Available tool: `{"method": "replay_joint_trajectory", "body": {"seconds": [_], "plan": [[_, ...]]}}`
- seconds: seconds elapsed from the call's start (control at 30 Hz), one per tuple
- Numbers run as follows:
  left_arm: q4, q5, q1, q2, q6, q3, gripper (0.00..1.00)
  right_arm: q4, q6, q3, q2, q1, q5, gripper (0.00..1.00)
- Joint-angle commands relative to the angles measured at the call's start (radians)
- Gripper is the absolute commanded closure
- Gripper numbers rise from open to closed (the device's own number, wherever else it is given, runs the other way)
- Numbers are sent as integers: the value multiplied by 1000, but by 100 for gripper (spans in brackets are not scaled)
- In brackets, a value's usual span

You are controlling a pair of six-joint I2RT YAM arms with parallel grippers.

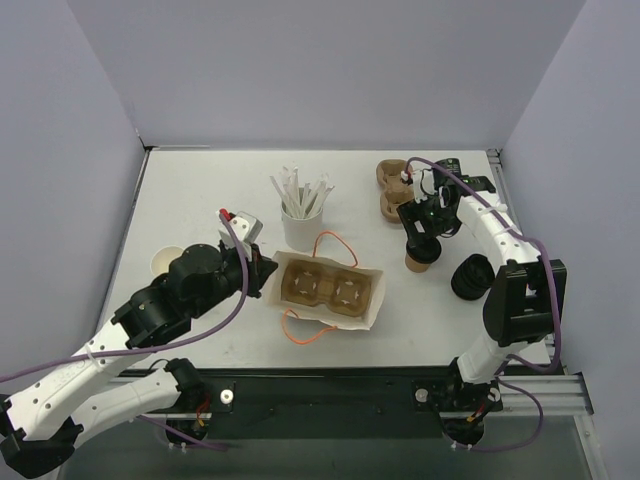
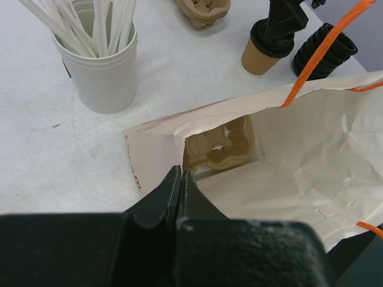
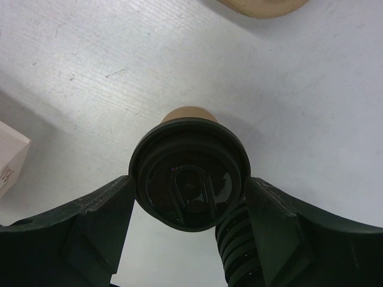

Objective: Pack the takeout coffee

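Observation:
The takeout coffee (image 1: 421, 263) (image 2: 258, 57), a brown paper cup with a black lid (image 3: 190, 179), stands upright on the table right of the bag. My right gripper (image 1: 421, 243) (image 3: 190, 180) hangs over it, open. Its jaws are spread wide, with one fingertip (image 3: 122, 194) at each side of the lid's rim. The white paper bag (image 1: 373, 300) (image 2: 311, 161) with orange handles lies open, and a brown cup carrier (image 1: 325, 287) (image 2: 221, 146) sits inside. My left gripper (image 1: 266, 267) (image 2: 181, 174) is shut on the bag's left rim.
A white cup of straws (image 1: 302, 228) (image 2: 105, 72) stands behind the bag. A stack of black lids (image 1: 472, 276) (image 2: 323, 51) (image 3: 239, 257) lies just right of the coffee. Spare brown carriers (image 1: 393, 190) (image 2: 203, 12) sit at the back right. Walls close in three sides.

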Motion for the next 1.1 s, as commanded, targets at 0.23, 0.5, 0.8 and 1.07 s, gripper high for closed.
{"method": "replay_joint_trajectory", "body": {"seconds": [0.23, 0.5, 0.8, 1.07], "plan": [[18, 3, 12, -26, -10, 35, 100, -43, -11, 2, 5, -7, -26, 25], [12, -2, 14, -31, -14, 37, 100, -44, -17, -24, 5, -9, -15, 25], [12, 1, 17, -35, -11, 37, 100, -43, -8, -36, 31, -7, 18, 26], [12, -2, 19, -37, -11, 34, 100, -43, 8, -7, 23, 4, 60, 28]]}}
